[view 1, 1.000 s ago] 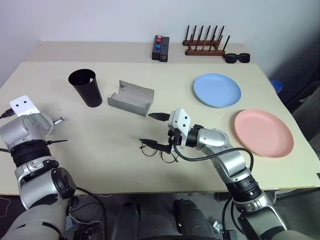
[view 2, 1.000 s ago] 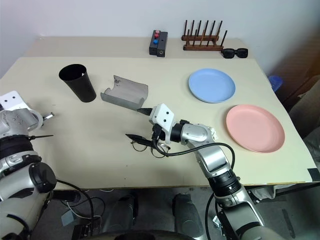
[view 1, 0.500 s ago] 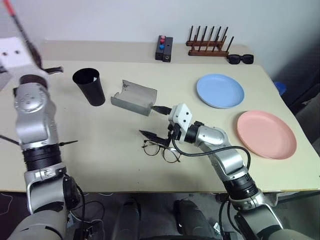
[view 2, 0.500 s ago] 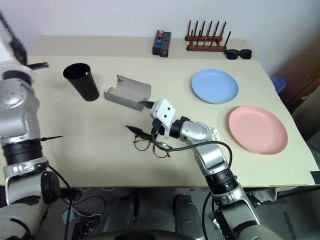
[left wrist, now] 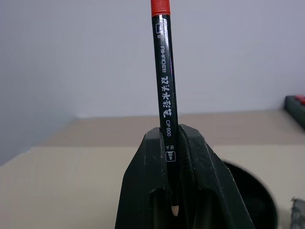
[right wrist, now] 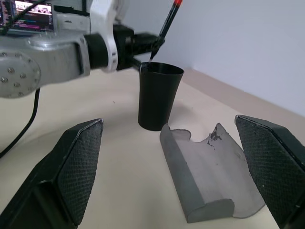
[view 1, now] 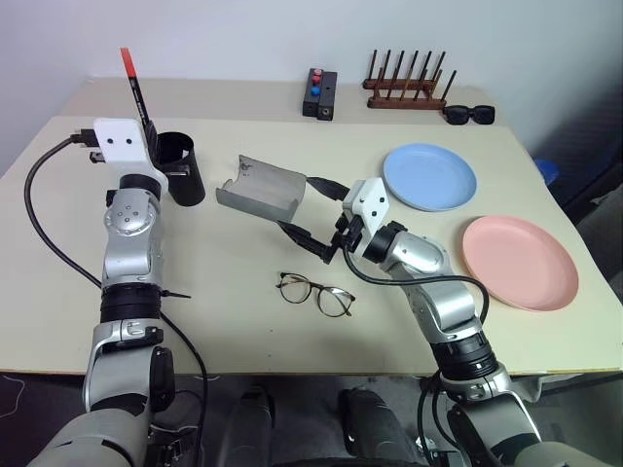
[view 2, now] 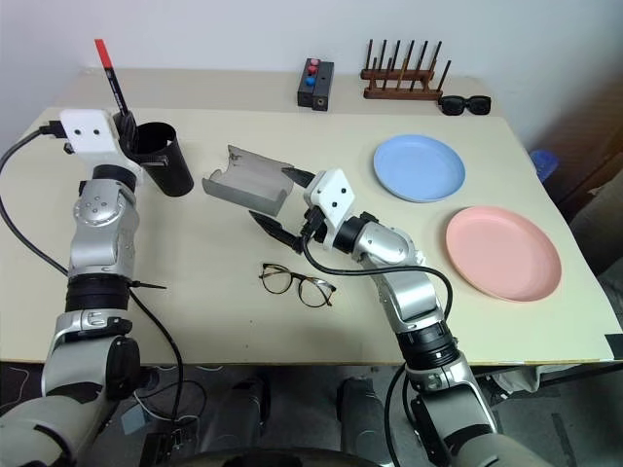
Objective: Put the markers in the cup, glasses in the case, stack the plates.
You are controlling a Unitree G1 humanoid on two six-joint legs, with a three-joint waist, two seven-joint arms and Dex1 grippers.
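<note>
The left claw point(view 1: 146, 131) is pinching the red-capped marker point(view 1: 135, 89) upright at the rim of the black cup point(view 1: 182, 167). The open grey case point(view 1: 259, 188) is lying beside the cup, the glasses point(view 1: 313, 293) nearer on the desk point(view 1: 224, 282). The right claw point(view 1: 313, 211) is hovering spread wide by the case. The blue plate point(view 1: 429, 176) and pink plate point(view 1: 516, 261) are sitting apart.

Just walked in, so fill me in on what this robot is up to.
The left gripper holds the red-capped marker upright beside the black cup's rim, not yet dropped in. The right gripper, jaws open and empty, hovers by the open grey case. The glasses lie on the table; the blue plate and pink plate sit unstacked.
</note>
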